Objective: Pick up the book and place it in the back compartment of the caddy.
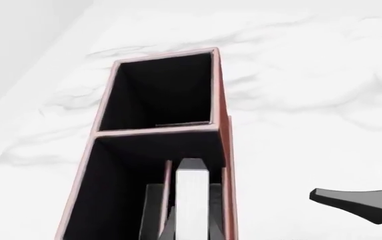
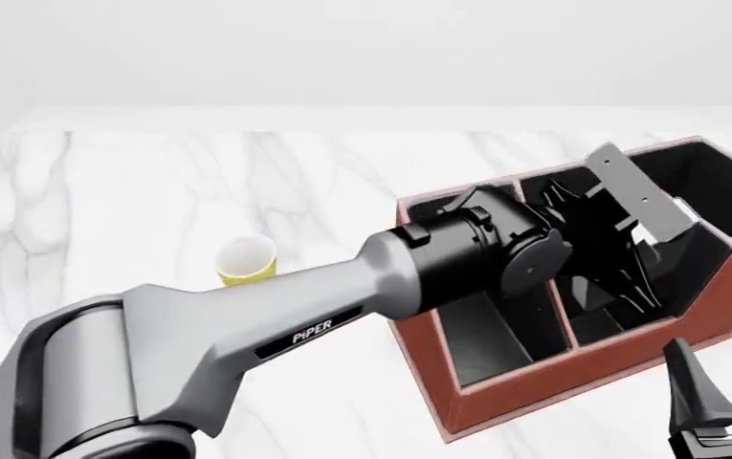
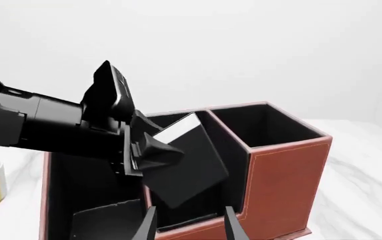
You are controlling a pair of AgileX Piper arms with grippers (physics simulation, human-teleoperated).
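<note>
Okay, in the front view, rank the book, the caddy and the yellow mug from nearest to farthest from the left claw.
1. Book: clamped in the left claw, tilted over the caddy.
2. Caddy: directly beneath the claw, on the table's right side.
3. Mug: farthest, out to the left of the caddy, beyond the arm.

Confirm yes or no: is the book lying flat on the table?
No. The book is held tilted in the left gripper, above the caddy.

Leather-look stitched caddy [image 3: 287, 175], matt black book [image 3: 187, 165], veined marble table [image 2: 148, 201].
</note>
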